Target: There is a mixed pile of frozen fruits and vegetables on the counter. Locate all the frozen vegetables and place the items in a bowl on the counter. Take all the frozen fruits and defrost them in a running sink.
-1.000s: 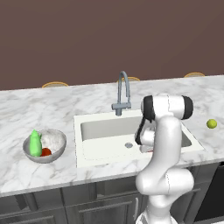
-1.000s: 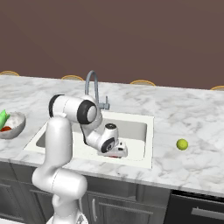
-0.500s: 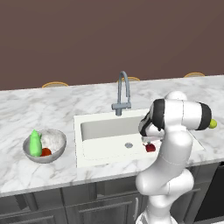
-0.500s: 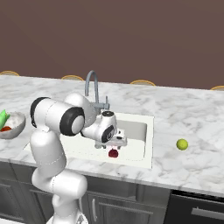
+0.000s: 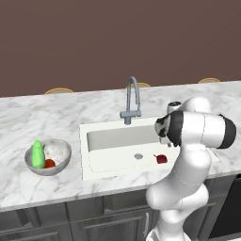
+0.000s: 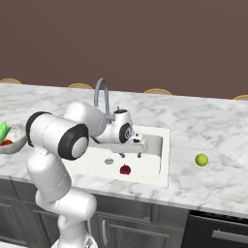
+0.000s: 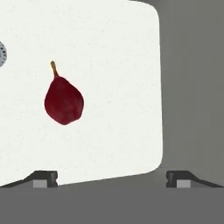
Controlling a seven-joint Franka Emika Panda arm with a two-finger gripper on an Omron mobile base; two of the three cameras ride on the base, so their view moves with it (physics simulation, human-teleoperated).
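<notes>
Tool (image 7: 111, 177) released, empty, over sink (image 6: 155, 145); dark red fruit (image 7: 64, 101) on basin floor, frame left. Next lime (image 6: 201, 159), right on surface (image 6: 208, 131): lift clear of rim first.

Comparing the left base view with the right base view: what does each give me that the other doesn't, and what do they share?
Left base view alone: the full grey bowl with the green pointed item and the red-orange round item inside.

Right base view alone: the yellow-green ball sitting on the counter right of the sink, and the open gripper above the basin.

Both: the white sink, the faucet and the dark red piece lying on the basin floor beside the drain.
</notes>
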